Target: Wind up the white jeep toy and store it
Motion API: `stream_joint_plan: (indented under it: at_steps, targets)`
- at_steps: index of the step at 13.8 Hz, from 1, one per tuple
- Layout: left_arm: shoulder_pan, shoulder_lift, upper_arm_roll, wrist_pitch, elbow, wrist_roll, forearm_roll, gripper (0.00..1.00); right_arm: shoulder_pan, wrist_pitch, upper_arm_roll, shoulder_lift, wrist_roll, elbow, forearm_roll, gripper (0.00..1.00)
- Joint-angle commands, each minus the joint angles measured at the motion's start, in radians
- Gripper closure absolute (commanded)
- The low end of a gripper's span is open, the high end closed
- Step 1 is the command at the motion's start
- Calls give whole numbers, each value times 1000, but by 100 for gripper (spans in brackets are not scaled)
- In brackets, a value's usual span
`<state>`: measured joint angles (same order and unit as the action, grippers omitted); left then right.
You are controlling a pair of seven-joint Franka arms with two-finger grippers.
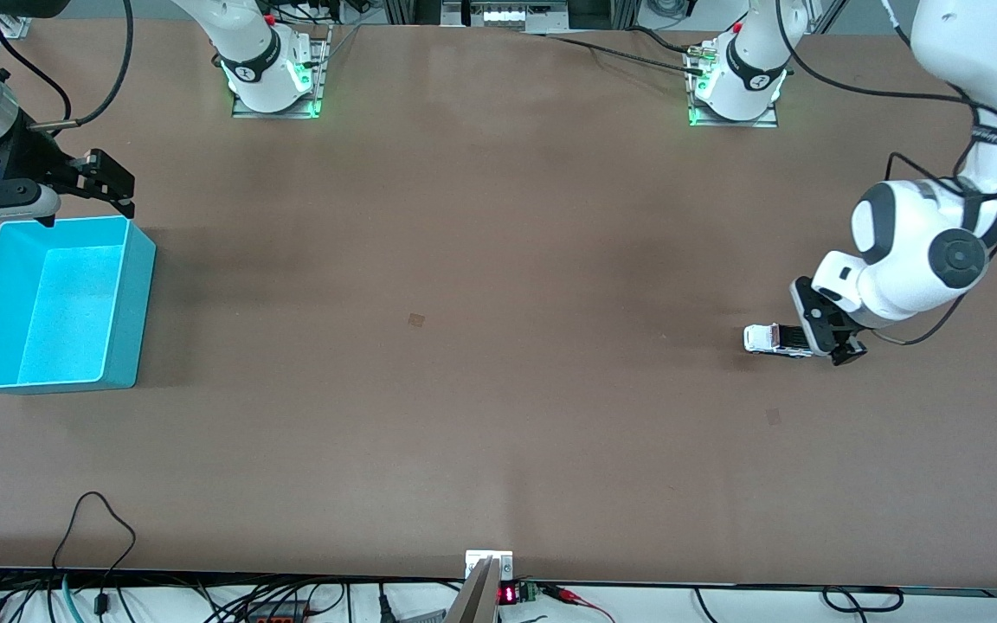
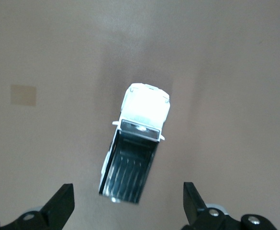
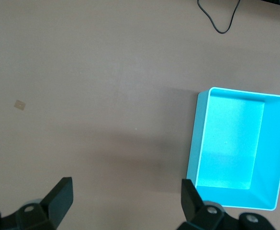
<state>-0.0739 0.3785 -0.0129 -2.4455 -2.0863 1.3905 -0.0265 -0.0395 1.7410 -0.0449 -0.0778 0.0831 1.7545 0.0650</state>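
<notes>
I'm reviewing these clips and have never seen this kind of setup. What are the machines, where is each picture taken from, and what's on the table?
Two robot arms are bolted to a brown table. The wide picture looks down from a camera facing them; the other two come from cameras on each arm's wrist. The left tool is low over a small white jeep at its end of the table; its wrist view shows the fingers open on either side of the jeep, not touching it. The right tool waits open in the air above the edge of an empty turquoise bin. Nothing is held.
</notes>
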Motion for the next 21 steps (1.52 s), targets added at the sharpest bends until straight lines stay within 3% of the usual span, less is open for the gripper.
stream_joint_plan:
  at_steps: [1, 4, 8, 10, 12, 13, 21]
  targets:
    - [-4, 17, -5, -72, -24, 68, -21, 0, -3, -1, 0, -14, -14, 2, 6, 0]
    - [-7, 45, -5, -119, -24, 116, -21, 1, -3, -1, 0, -14, -14, 2, 6, 0]
    - [2, 69, -7, -122, -27, 124, -21, 12, -3, -1, 2, -14, -14, 2, 3, 0]
    - [2, 68, -9, -122, -37, 151, -21, 37, -3, -1, 2, -14, -14, 2, 3, 0]
    - [0, 68, -16, -121, -35, 179, -21, 70, -3, -1, 2, -14, -14, 2, 1, 0]
    - [0, 65, -18, -119, -34, 188, -21, 79, -3, -1, 2, -14, -14, 2, 3, 0]
    - [6, 51, -131, -47, 26, 144, -7, 81, -3, -3, 2, -14, -14, 2, 1, 0]
